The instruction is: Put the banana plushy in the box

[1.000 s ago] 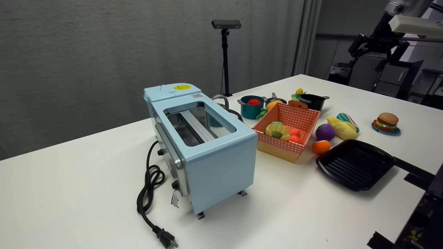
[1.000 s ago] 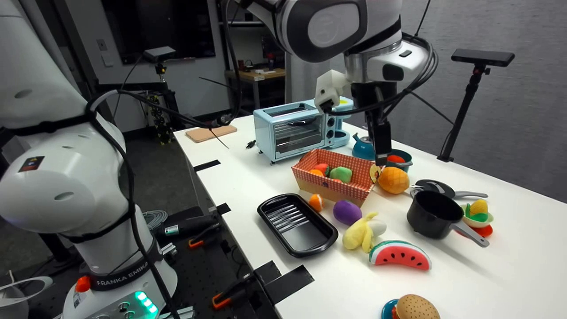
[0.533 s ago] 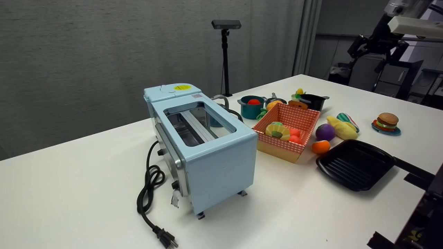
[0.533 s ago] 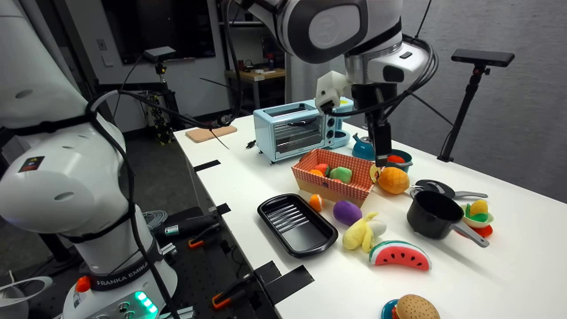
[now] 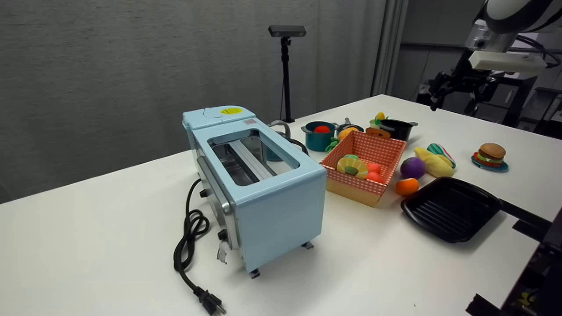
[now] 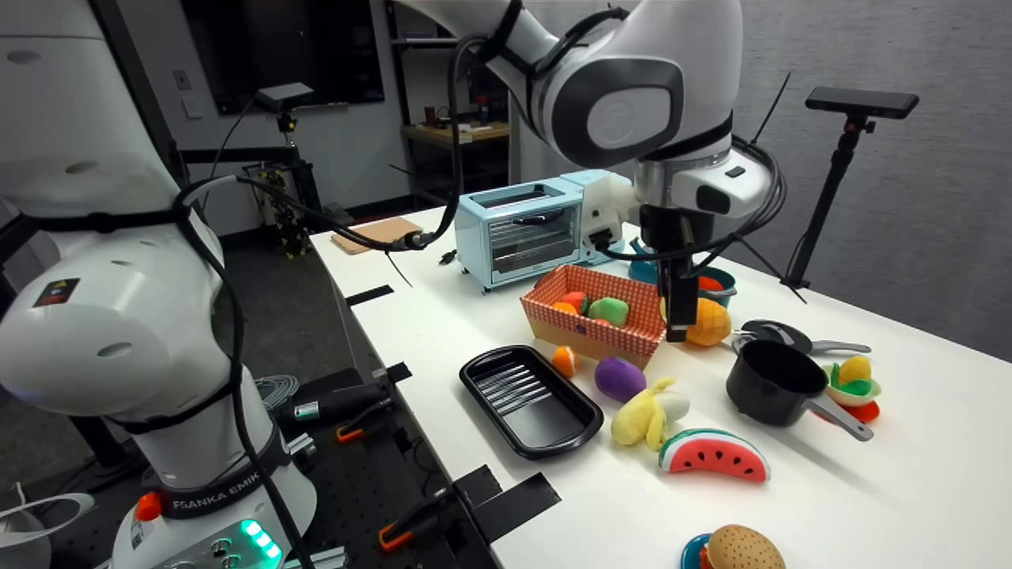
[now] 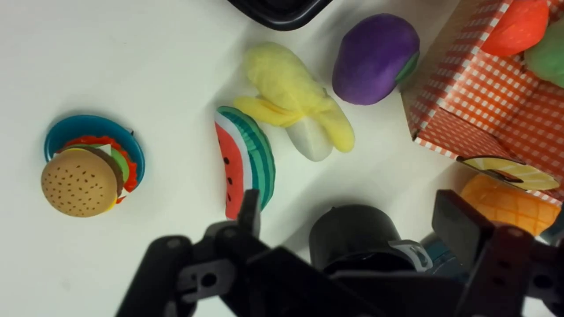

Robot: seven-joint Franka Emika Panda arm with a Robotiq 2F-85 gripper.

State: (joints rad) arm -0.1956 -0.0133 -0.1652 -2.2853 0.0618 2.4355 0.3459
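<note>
1. While the jaws are set wide apart above the surface (image 7: 167, 57), nothing is seen to be gripped by them; between them, but lower, the black saucepan (image 7: 352, 231) is shown in the wrist view.

2. In that view the banana plushy (image 7: 293, 90) is found lying on the surface, at about eleven o'clock from the jaws. Around it, the purple eggplant (image 7: 374, 59) is placed near at two o'clock, the box (image 7: 498, 97) at three o'clock, and the watermelon slice (image 7: 246, 158) just beside at seven o'clock; whether this last one is touched cannot be told.

3. By its cloth-like look, the plushy is judged to be light, soft, hardly slippery and not fragile, so a firm squeeze should be tolerated.

4. It would best be grasped across its thick yellow body (image 7: 277, 72). The loose peel flaps should be avoided, since by these the plushy could be twisted or dropped.
</note>
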